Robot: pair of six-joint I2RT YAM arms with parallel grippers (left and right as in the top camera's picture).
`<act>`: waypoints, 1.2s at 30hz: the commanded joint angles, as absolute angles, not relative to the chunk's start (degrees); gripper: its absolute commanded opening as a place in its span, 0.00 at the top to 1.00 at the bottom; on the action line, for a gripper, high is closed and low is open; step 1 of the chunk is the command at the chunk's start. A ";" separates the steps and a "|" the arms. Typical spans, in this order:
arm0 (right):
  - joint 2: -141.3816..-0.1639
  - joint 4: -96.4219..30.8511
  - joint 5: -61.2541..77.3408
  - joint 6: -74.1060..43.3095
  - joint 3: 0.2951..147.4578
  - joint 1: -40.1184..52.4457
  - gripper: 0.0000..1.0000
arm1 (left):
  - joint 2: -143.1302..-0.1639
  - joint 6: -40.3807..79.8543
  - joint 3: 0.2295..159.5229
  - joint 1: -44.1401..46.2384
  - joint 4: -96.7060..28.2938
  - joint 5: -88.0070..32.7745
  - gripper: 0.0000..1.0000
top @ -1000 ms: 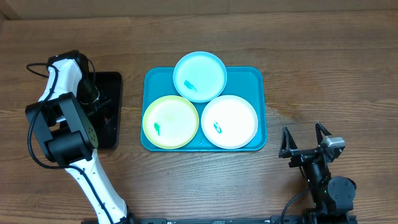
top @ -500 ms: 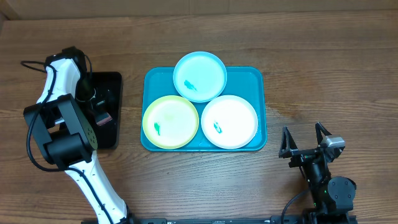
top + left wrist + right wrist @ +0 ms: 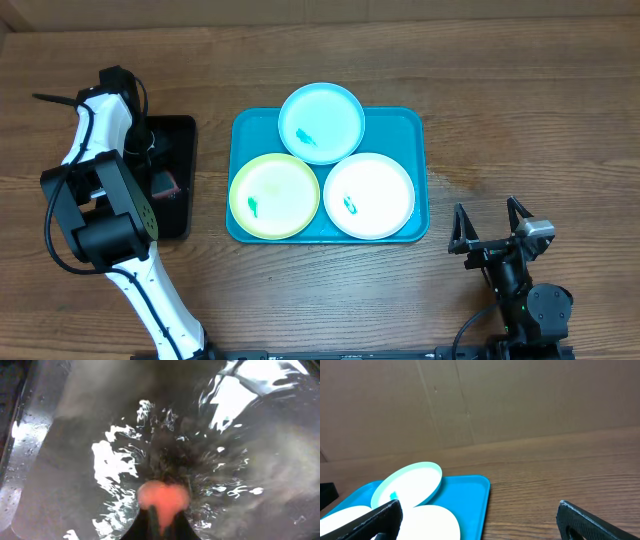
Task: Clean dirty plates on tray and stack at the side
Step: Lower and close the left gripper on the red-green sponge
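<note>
Nearest us, the right hand is hovering above the front edge of the tabletop, fingers spread wide and holding nothing. Beyond it, the blue tray is carrying all three plates. The yellow-green plate and the white plate are sitting in front, with the light blue plate behind them overhanging the far rim. Each is showing a teal smudge.

Off to the left, the left hand is working inside the black tray, closed on a pink sponge. A second ago we were seeing hardly any pink from overhead. Now it is showing beside the arm, so we are judging that the sponge is wetted and wiping comes next.

Only the left wrist view is showing water glinting on the black tray's floor. The right wrist's low view is suggesting the light blue plate is riding up on the tray's far rim.
</note>
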State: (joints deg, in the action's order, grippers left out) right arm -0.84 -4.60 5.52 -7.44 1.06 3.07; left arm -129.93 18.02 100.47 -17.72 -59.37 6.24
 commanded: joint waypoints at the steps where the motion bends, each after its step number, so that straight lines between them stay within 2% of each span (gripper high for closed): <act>1: -0.16 -4.34 4.97 -7.27 0.45 2.87 0.00 | -132.81 18.22 98.78 -18.09 -59.29 7.88 0.94; 2: -0.16 -4.32 4.97 -7.27 0.45 2.87 0.00 | -132.81 18.22 98.78 -18.09 -59.57 7.88 0.71; 4: -0.16 -4.32 4.97 -7.27 0.45 2.87 0.00 | -132.81 18.20 98.78 -18.09 -60.69 7.86 0.00; 15: -0.16 -4.34 4.97 -7.27 0.45 2.87 0.00 | -132.81 18.17 98.78 -18.09 -67.68 7.27 0.00; 16: -0.16 -4.34 4.97 -7.27 0.45 2.87 0.00 | -132.81 18.17 98.78 -18.09 -67.90 7.01 0.02; 17: -0.16 -4.32 4.97 -7.27 0.45 2.87 0.00 | -132.81 18.17 98.78 -18.09 -68.10 6.55 0.11; 24: -0.16 -4.34 4.97 -7.27 0.45 2.87 0.00 | -132.73 18.17 98.91 -18.15 -68.34 5.96 0.90; 25: -0.16 -4.32 4.97 -7.27 0.45 2.87 0.00 | -132.62 18.15 99.11 -18.22 -68.40 6.09 0.96; 31: -0.16 -4.32 4.97 -7.27 0.45 2.87 0.00 | -131.63 18.17 105.34 -18.41 -72.53 6.55 0.96; 36: -0.16 -4.34 4.97 -7.27 0.45 2.87 0.00 | -129.84 18.17 117.34 -18.31 -81.25 6.00 0.96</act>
